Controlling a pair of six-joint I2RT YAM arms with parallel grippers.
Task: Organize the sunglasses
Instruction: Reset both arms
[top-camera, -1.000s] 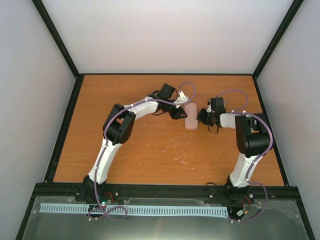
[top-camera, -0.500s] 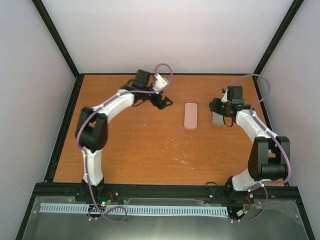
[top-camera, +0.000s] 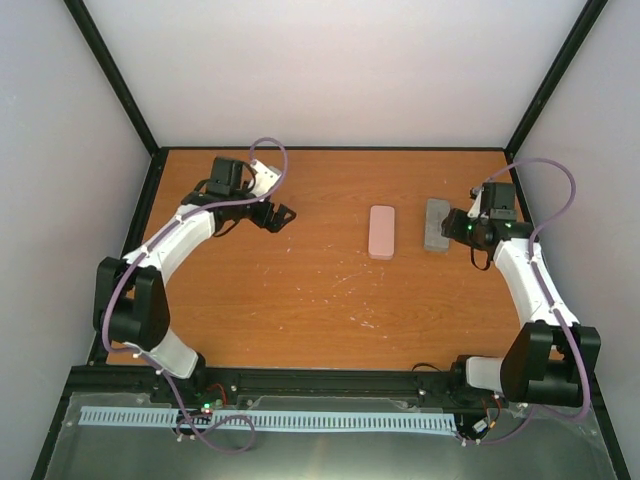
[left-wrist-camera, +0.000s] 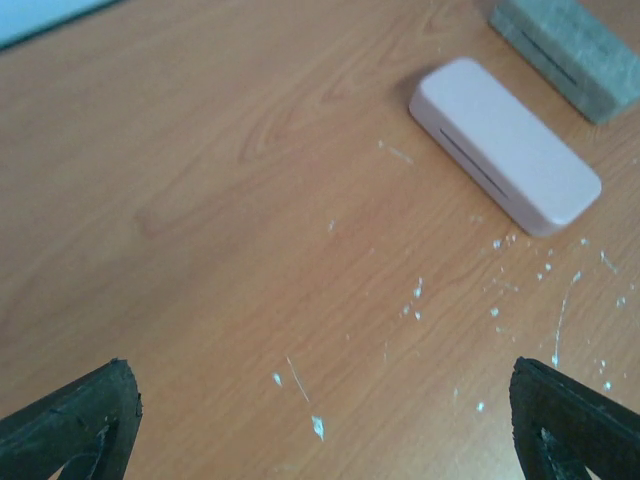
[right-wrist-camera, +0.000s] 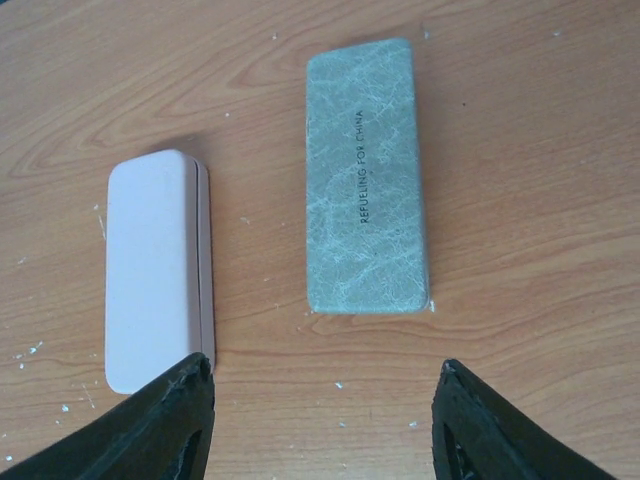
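2 closed oblong cases, smooth pink case (right-wrist-camera: 158, 270) and mottled grey case (right-wrist-camera: 365, 175), lie side by side, apart, toward the far edge of the wooden desk (top-camera: 300, 300), right of centre. Left gripper (left-wrist-camera: 325, 400) and right gripper (right-wrist-camera: 322, 385): fingers spread, empty. Sunglasses hidden from view.

The top external camera looks down from high above and behind the near edge, taking in the whole table (top-camera: 300, 300). Both wrist cameras sit close over the wood, angled downward; all three views share the pink case (top-camera: 382, 231) and grey case (top-camera: 436, 225).
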